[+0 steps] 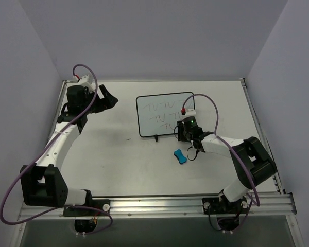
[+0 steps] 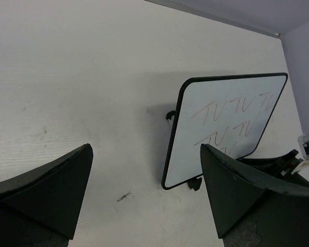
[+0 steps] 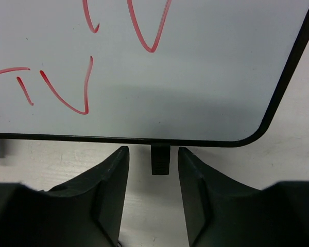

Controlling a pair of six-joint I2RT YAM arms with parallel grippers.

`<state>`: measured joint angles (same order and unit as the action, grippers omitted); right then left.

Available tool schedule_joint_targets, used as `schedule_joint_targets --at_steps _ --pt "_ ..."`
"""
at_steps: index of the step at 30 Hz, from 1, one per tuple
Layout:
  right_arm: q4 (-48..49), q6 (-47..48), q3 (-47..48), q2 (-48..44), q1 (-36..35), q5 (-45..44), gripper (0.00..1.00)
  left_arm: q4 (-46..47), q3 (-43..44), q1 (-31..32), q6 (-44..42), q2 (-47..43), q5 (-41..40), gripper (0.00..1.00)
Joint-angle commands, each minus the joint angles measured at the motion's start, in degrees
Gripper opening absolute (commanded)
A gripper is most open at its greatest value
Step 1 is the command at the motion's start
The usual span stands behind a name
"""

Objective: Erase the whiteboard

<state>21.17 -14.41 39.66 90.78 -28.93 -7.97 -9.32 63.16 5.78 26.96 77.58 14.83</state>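
Observation:
The whiteboard (image 1: 162, 114) stands at the middle of the table, white with a thin black rim and red scribbles across it. My right gripper (image 1: 179, 135) sits at its near right edge. In the right wrist view the gripper (image 3: 153, 150) is open by a narrow gap, and a small black tab (image 3: 160, 160) on the rim of the whiteboard (image 3: 170, 92) stands between the fingertips without touching them. A blue bone-shaped eraser (image 1: 181, 156) lies on the table just in front of the right gripper. My left gripper (image 1: 110, 99) hovers wide open and empty left of the board, the whiteboard (image 2: 221, 128) ahead of its fingers (image 2: 51, 190).
Grey walls close in the table on the left, back and right. A small dark smudge (image 2: 124, 195) marks the table left of the board. The right arm (image 2: 293, 159) shows beyond the board's near corner in the left wrist view.

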Motion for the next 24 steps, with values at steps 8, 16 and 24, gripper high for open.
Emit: schedule_joint_targets --at_steps 8,16,24 --pt "-2.18 -3.16 -2.04 -9.72 -0.60 -0.21 0.71 14.51 11.80 0.46 -1.74 20.03 25.39 0.94" --pt "-17.37 -4.75 0.94 -24.06 -1.74 0.76 0.83 15.91 20.60 2.91 -4.98 32.89 36.41 0.94" --pt "-29.34 -4.48 4.02 -39.62 -2.89 5.85 0.99 30.05 24.20 3.62 5.55 43.00 44.84 1.00"
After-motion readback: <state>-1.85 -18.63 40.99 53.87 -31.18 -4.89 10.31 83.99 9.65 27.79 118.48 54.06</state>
